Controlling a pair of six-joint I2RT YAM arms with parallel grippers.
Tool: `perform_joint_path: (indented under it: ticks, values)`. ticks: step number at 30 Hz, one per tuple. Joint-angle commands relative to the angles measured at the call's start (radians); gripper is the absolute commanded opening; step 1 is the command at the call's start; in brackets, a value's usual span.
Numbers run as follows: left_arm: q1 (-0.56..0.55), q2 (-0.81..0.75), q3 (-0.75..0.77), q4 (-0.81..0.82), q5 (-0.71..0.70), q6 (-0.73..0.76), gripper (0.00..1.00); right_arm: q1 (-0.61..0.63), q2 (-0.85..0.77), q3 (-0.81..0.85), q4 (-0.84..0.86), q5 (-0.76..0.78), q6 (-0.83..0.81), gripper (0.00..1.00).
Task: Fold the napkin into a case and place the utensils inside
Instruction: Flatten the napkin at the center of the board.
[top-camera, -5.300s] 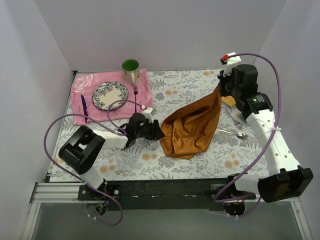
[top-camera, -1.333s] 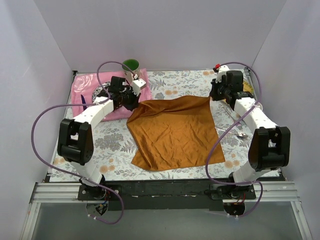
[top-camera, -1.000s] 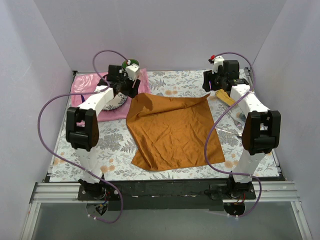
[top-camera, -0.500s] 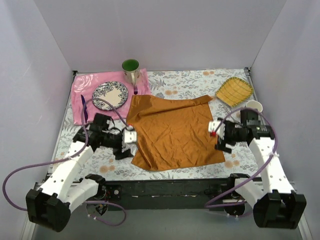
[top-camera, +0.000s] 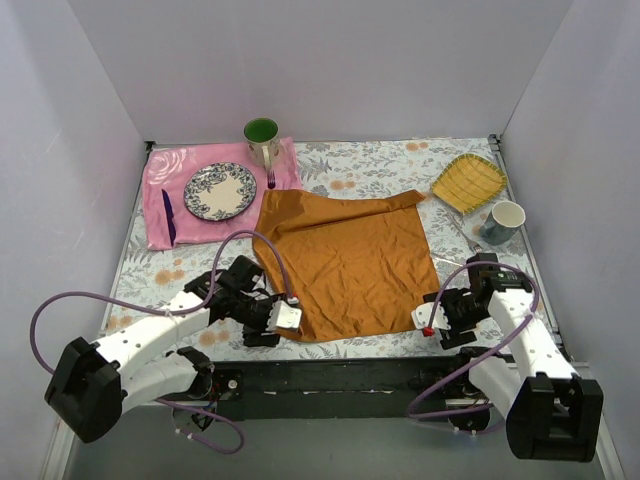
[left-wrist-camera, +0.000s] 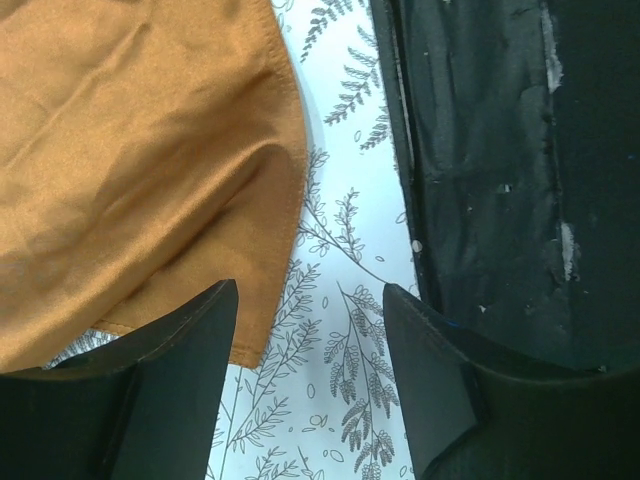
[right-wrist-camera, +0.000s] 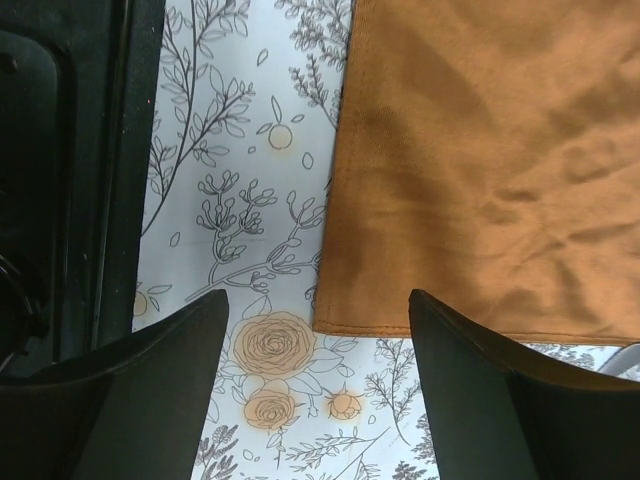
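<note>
**Both grippers open over the napkin's near corners**

From the top camera we saw the rust-orange napkin (top-camera: 350, 265) spread flat and unfolded in the middle of the floral tablecloth (top-camera: 370, 165), with light creases. The left gripper (top-camera: 275, 322) sat low at its near-left corner and the right gripper (top-camera: 440, 322) at its near-right corner. Slim silver utensils (top-camera: 458, 232) lay just right of the napkin. At far left a pink cloth (top-camera: 160, 195) carried a patterned plate (top-camera: 219, 190), with a green mug (top-camera: 262, 135) at its far edge. A yellow mat (top-camera: 468, 182) and a cup (top-camera: 503, 218) stood at far right.

In the left wrist view we found the left gripper (left-wrist-camera: 310, 300) parted wide and holding nothing. The napkin (left-wrist-camera: 140, 150) filled the upper left, its rounded corner reaching down past one finger (left-wrist-camera: 160, 390). The black table edge (left-wrist-camera: 500, 150) ran along the right.

In the right wrist view the right gripper (right-wrist-camera: 318, 305) was likewise spread wide and empty. The napkin (right-wrist-camera: 480, 150) corner lay flat just ahead of the gap, and the table edge (right-wrist-camera: 60, 150) showed at left.
</note>
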Motion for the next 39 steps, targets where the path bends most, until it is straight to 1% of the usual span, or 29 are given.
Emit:
perform_joint_path:
  ticks: [1, 3, 4, 5, 6, 7, 9, 10, 12, 13, 15, 16, 17, 18, 21, 22, 24, 25, 27, 29, 32, 38, 39]
  values:
    - [-0.008, 0.021, -0.006, 0.073, -0.044, -0.010, 0.56, -0.003, 0.073, 0.013, 0.056, 0.068, -0.003, 0.77]
    - [-0.008, 0.028, -0.014, 0.079, -0.049, 0.006, 0.56, -0.003, 0.112, 0.013, 0.076, 0.079, 0.009, 0.73]
    - [-0.008, 0.034, -0.026, 0.084, -0.059, 0.016, 0.54, -0.002, 0.121, 0.012, 0.084, 0.088, 0.008, 0.65]
    - [-0.008, 0.039, -0.031, 0.089, -0.067, 0.026, 0.54, -0.002, 0.127, 0.003, 0.090, 0.093, 0.008, 0.61]
    - [-0.008, 0.050, -0.037, 0.101, -0.075, 0.030, 0.54, 0.024, 0.127, -0.006, 0.097, 0.098, 0.009, 0.57]
    - [-0.008, 0.065, -0.043, 0.105, -0.084, 0.036, 0.54, 0.027, 0.124, -0.017, 0.126, 0.104, 0.014, 0.50]
    - [-0.008, 0.080, -0.051, 0.119, -0.099, 0.050, 0.53, 0.040, 0.112, -0.039, 0.145, 0.107, 0.031, 0.46]
    - [-0.008, 0.088, -0.052, 0.122, -0.099, 0.056, 0.53, 0.044, 0.107, -0.043, 0.153, 0.105, 0.037, 0.41]
    - [-0.012, 0.093, -0.060, 0.115, -0.107, 0.075, 0.49, 0.060, 0.099, -0.054, 0.166, 0.107, 0.055, 0.33]
    - [-0.015, 0.097, -0.066, 0.116, -0.116, 0.079, 0.47, 0.064, 0.096, -0.057, 0.171, 0.110, 0.061, 0.24]
    - [-0.023, 0.103, -0.083, 0.131, -0.150, 0.080, 0.45, 0.078, 0.084, -0.077, 0.194, 0.118, 0.080, 0.13]
    - [-0.025, 0.105, -0.086, 0.135, -0.157, 0.076, 0.43, 0.083, 0.080, -0.083, 0.205, 0.124, 0.087, 0.02]
    - [-0.025, 0.116, -0.086, 0.133, -0.165, 0.075, 0.41, 0.090, 0.067, -0.088, 0.226, 0.125, 0.096, 0.01]
    - [-0.026, 0.122, -0.083, 0.125, -0.177, 0.070, 0.35, 0.093, 0.061, -0.092, 0.228, 0.122, 0.103, 0.01]
    - [-0.031, 0.126, -0.074, 0.086, -0.193, 0.066, 0.22, 0.109, 0.044, -0.085, 0.216, 0.108, 0.126, 0.01]
    - [-0.032, 0.120, -0.068, 0.073, -0.194, 0.064, 0.11, 0.109, 0.041, -0.059, 0.205, 0.092, 0.139, 0.01]
    - [-0.032, 0.072, -0.054, 0.032, -0.190, 0.058, 0.01, 0.109, 0.030, -0.027, 0.159, 0.070, 0.158, 0.01]
    - [-0.032, 0.050, -0.039, 0.014, -0.176, 0.058, 0.00, 0.109, 0.024, -0.005, 0.139, 0.046, 0.166, 0.01]
    - [-0.032, -0.020, -0.022, -0.040, -0.156, 0.056, 0.00, 0.110, 0.009, 0.067, 0.086, 0.018, 0.179, 0.01]
    - [-0.032, -0.056, 0.003, -0.088, -0.122, 0.073, 0.00, 0.109, -0.011, 0.124, 0.012, -0.022, 0.179, 0.01]
    - [-0.034, -0.068, 0.029, -0.213, -0.105, 0.089, 0.00, 0.109, -0.034, 0.147, -0.044, -0.039, 0.163, 0.01]
    - [-0.032, -0.090, 0.073, -0.332, -0.084, 0.119, 0.00, 0.110, -0.049, 0.170, -0.154, -0.054, 0.101, 0.01]
    - [-0.032, -0.090, 0.093, -0.348, -0.063, 0.132, 0.00, 0.110, -0.049, 0.173, -0.154, -0.056, 0.104, 0.01]
